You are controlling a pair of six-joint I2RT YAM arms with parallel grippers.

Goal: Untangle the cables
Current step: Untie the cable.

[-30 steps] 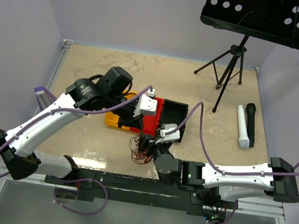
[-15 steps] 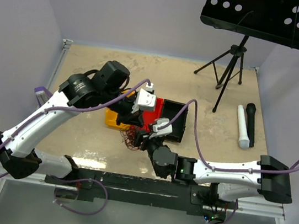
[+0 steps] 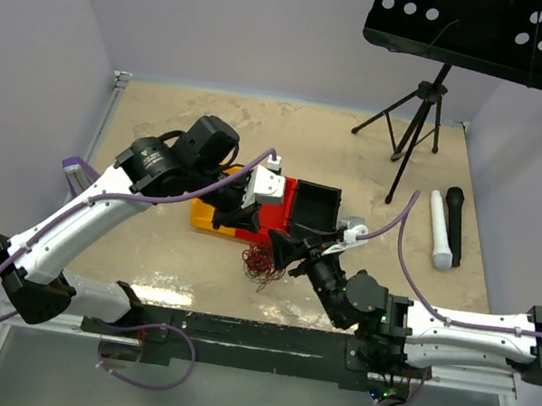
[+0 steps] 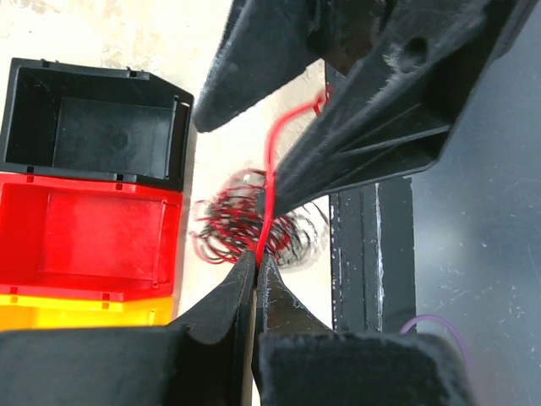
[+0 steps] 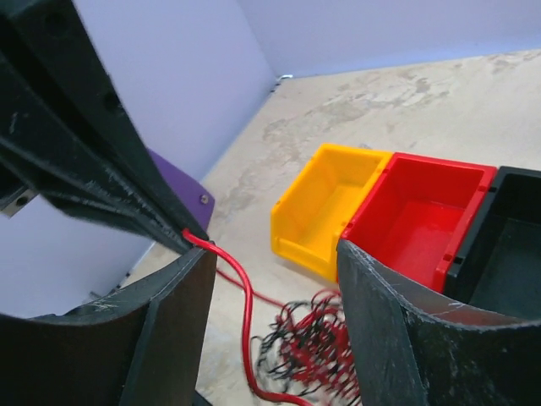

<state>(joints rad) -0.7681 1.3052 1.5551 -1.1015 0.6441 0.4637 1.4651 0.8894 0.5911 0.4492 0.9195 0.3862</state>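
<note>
Left gripper (image 4: 255, 264) clenched on one red strand (image 4: 269, 169) rising off the cables (image 4: 245, 230) (left wrist) | right gripper (image 5: 272, 250) spread wide, strand between its fingers (right wrist) | cables near the table (image 3: 310, 138) near edge, mid-width (top)

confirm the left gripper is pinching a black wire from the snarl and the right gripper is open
Wrong in one respect: the wire pinched by the left gripper is red, not black, as the left wrist view shows. It does come from the snarl, and the right gripper is open.
</note>
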